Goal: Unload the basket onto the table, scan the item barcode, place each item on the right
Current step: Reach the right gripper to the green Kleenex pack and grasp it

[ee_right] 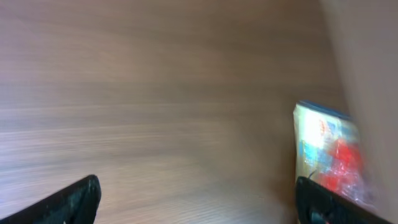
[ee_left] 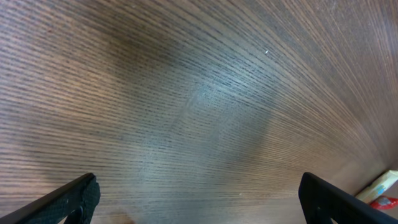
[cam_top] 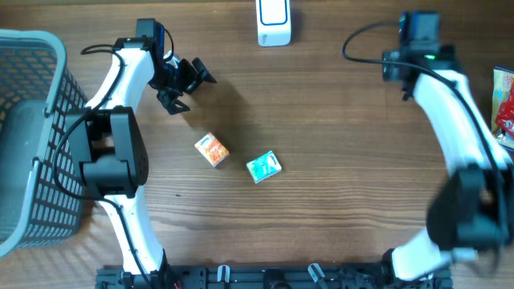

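Wide wooden table, and the big piece on it is the grey mesh basket at the far left, with its own grey floor showing through the mesh. Top centre, right at the table edge, stands the white scanner. At the right edge there's a bright packet. The items for scanning sit mid-table, well short of the scanner: the orange box and, just beside it to the right, the teal box, apart and both lying loose.

The left gripper hovers up-left of the boxes, spread wide with nothing in it. The right gripper is hard to make out from overhead, but its wrist view shows dark fingers set far apart above bare wood, with the packet close on the right and not held. The left wrist view gives only wood and a sliver of packaging.
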`<act>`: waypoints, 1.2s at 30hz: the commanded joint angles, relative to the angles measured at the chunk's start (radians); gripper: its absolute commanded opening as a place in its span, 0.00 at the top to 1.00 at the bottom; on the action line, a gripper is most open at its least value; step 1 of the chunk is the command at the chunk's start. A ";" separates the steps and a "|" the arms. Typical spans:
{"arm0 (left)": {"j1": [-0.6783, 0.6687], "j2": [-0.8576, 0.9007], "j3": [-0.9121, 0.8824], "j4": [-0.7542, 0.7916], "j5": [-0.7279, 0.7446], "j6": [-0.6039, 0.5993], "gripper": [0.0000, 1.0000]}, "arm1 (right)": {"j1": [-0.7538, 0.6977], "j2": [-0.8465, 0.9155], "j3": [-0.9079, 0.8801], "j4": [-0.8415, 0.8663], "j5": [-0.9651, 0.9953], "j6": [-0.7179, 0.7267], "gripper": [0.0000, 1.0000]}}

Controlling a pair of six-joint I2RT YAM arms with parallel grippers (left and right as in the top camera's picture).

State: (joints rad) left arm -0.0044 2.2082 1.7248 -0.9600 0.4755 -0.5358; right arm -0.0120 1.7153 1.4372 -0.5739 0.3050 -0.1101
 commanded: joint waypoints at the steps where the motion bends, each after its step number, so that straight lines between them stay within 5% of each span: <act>1: 0.002 -0.024 -0.004 0.001 -0.002 0.012 0.00 | 0.004 -0.200 0.025 -0.066 -0.859 0.232 0.00; 3: 0.002 -0.024 -0.004 0.001 -0.002 0.012 0.00 | 0.028 -0.219 0.025 -0.162 -1.141 0.330 0.00; 8: 0.002 -0.024 -0.004 0.001 -0.002 0.012 0.00 | 0.253 -0.188 -0.106 -0.319 -1.011 0.333 0.00; 9: 0.002 -0.024 -0.004 0.001 -0.002 0.012 0.00 | 0.315 -0.180 -0.153 -0.301 -0.964 0.384 0.05; 10: 0.002 -0.024 -0.004 0.001 -0.002 0.012 0.00 | 0.386 -0.172 -0.213 -0.259 -0.909 0.479 0.46; 11: 0.002 -0.024 -0.004 0.001 -0.002 0.012 0.00 | 0.444 -0.164 -0.261 -0.220 -0.867 0.576 0.59; 15: 0.002 -0.024 -0.004 0.001 -0.002 0.012 0.00 | 0.686 -0.148 -0.444 -0.013 -0.628 1.010 0.60; 21: 0.002 -0.024 -0.004 0.001 -0.002 0.012 0.00 | 0.833 -0.140 -0.554 0.148 -0.364 1.242 0.70; 32: 0.002 -0.024 -0.004 0.001 -0.002 0.012 0.00 | 0.763 0.016 -0.555 0.228 -0.364 1.261 0.66; 34: 0.002 -0.024 -0.004 0.001 -0.002 0.012 0.00 | 0.663 0.016 -0.537 0.226 -0.365 1.153 0.63; 36: 0.002 -0.024 -0.004 0.001 -0.002 0.012 0.00 | 0.543 0.016 -0.488 0.249 -0.446 0.848 0.60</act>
State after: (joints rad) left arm -0.0044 2.2082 1.7248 -0.9585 0.4755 -0.5358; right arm 0.6498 1.7027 0.9066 -0.3347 -0.1116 1.0447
